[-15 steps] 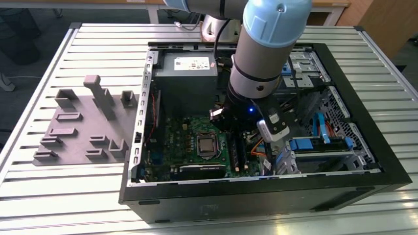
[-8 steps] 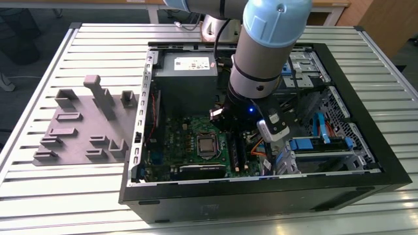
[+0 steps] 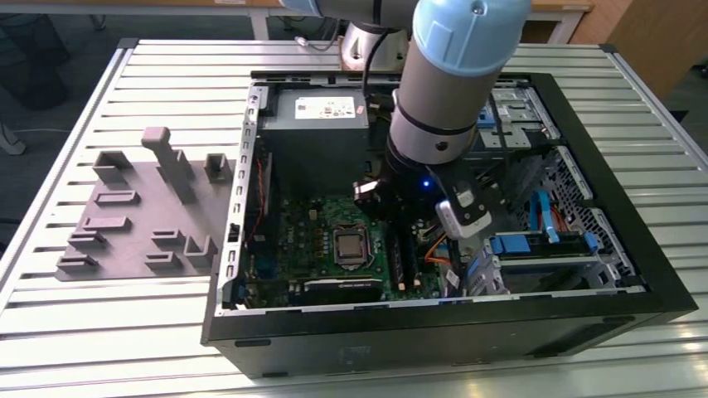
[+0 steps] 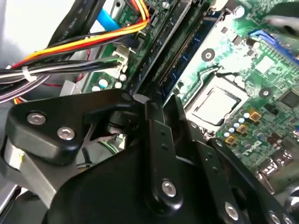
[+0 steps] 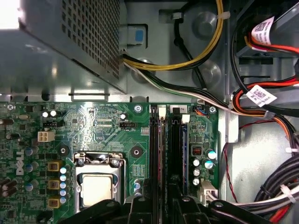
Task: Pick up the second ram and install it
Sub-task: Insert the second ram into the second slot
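In the exterior view the arm [image 3: 448, 83] is reaching down into the open case [image 3: 443, 332], which is lying on its side on the table [image 3: 111, 332] so the board is facing up. The gripper [image 3: 404, 220] is hanging over the memory slots just beside the CPU [image 3: 351, 246]. The grey fixture [image 3: 133, 224] is sitting well apart, at the exterior view's left. A white label [image 3: 330, 108] is showing on the power supply [image 3: 315, 124]; its print is too small to read.

In the second wrist view the gripper [image 4: 156, 100] is sitting right at the slots' near end. A dark stick, likely the second ram [image 4: 175, 56], is standing on edge in a slot and running away from it. Whether the gripper is gripping it or spread apart, I cannot tell.

In the first wrist view the gripper [image 5: 161, 205] is lining up with the slots, and the second ram [image 5: 161, 154] is appearing to stand in one. White tags [image 5: 260, 95] are hanging on the cables, their print unreadable.
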`<state>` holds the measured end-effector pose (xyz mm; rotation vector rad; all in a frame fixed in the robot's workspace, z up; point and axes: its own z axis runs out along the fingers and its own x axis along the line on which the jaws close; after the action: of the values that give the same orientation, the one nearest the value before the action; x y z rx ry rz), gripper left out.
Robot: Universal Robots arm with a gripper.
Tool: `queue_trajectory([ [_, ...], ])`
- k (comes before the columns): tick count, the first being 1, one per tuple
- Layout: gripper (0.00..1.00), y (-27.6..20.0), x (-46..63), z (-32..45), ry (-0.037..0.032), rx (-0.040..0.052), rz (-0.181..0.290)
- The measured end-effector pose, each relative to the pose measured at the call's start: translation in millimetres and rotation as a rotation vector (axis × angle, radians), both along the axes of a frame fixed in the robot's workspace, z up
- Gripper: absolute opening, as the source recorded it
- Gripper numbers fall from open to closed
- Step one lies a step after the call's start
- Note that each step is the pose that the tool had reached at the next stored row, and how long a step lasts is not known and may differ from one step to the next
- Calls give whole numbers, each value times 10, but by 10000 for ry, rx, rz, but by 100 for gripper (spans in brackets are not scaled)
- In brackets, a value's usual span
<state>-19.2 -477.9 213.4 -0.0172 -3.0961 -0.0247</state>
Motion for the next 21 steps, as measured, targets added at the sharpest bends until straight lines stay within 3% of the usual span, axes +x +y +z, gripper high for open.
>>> queue_trajectory([
  [4,27,0,0,105,2,0,-1],
  [15,27,0,6,108,2,1,1],
  [18,19,0,11,100,2,0,-1],
  [19,13,0,11,100,2,-1,-1],
  [21,13,0,12,99,2,0,-1],
])
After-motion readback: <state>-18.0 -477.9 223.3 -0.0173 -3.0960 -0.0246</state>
